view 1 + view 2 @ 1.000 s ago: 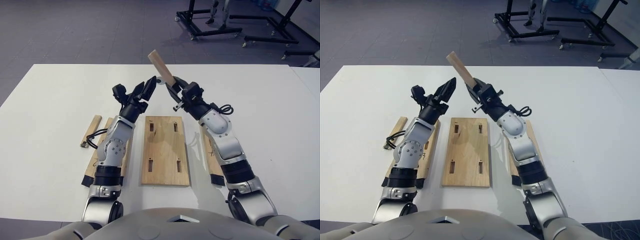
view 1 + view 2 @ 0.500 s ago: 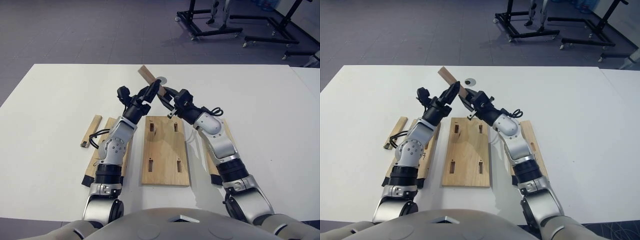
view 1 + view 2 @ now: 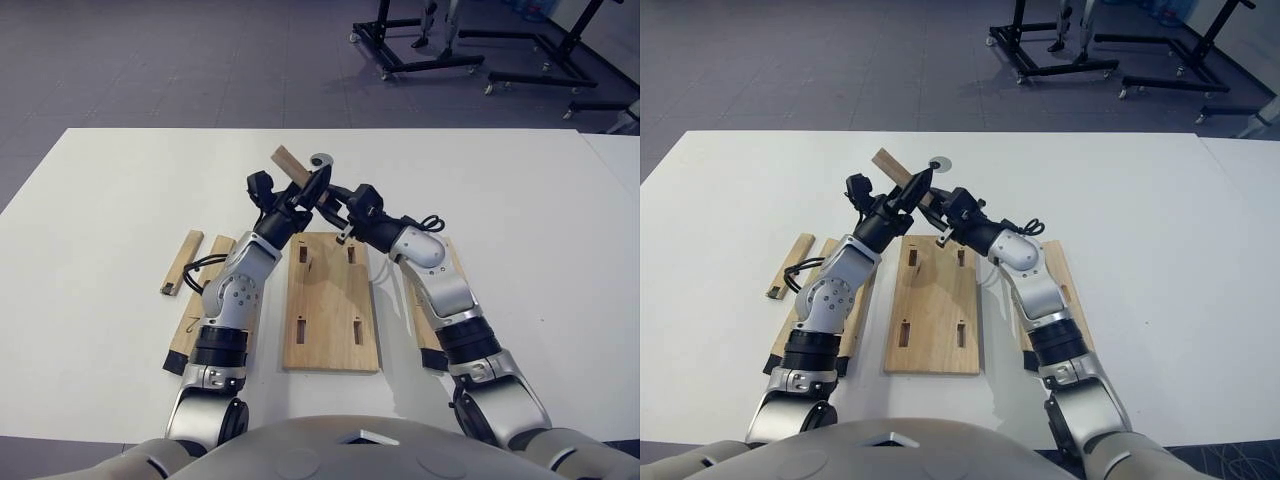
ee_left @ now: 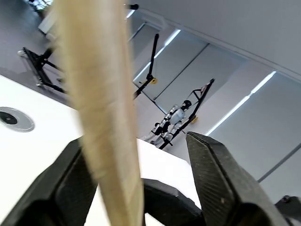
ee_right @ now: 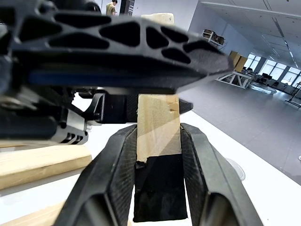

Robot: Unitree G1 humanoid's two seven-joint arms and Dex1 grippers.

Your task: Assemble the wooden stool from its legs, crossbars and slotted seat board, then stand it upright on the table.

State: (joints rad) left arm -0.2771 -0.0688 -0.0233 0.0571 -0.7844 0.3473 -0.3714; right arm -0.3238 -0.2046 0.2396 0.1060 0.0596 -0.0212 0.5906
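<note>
A wooden leg with a black-taped end is held tilted above the far end of the slotted seat board. My right gripper is shut on the taped end. My left gripper is open and straddles the same leg higher up. One finger lies against the wood and the other finger stands off it. The seat board lies flat between my arms.
A short crossbar lies at the left, with a long leg partly under my left arm. Another long leg lies under my right arm. A round grommet sits in the table beyond the grippers. Wheeled black frames stand on the floor behind.
My right gripper has lowered and swung the leg to the left, towards the seat board. My left gripper has moved right and now has its fingers either side of the leg.
</note>
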